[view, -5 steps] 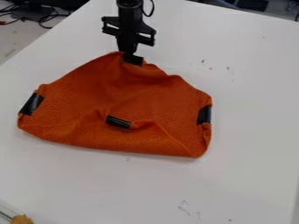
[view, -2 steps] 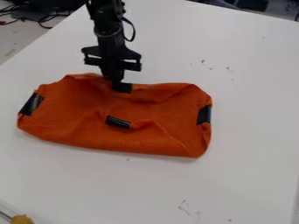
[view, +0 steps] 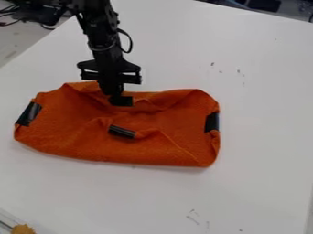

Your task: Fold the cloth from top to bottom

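- We see the worktop (view: 256,151) run across most of the frame, giving the cloth a flat bed to be folded on.
- We find the cloth (view: 140,146) left of centre on it, orange, its upper edge bunched and its middle creased; we judge the fold partly made, with that edge to be brought nearer the lower one.
- The arm (view: 101,34) comes in from the upper left, placed, we think, to guide the top edge downward.
- We read the claw (view: 114,95) as clamped on the cloth at its upper edge, near the middle, likely so both halves follow evenly; the corners may lag.
- Black strips sit on the cloth: left strip (view: 29,114), right strip (view: 212,122), middle strip (view: 121,132) and top strip (view: 120,101), perhaps to mark grasping spots. We can read no writing on them.
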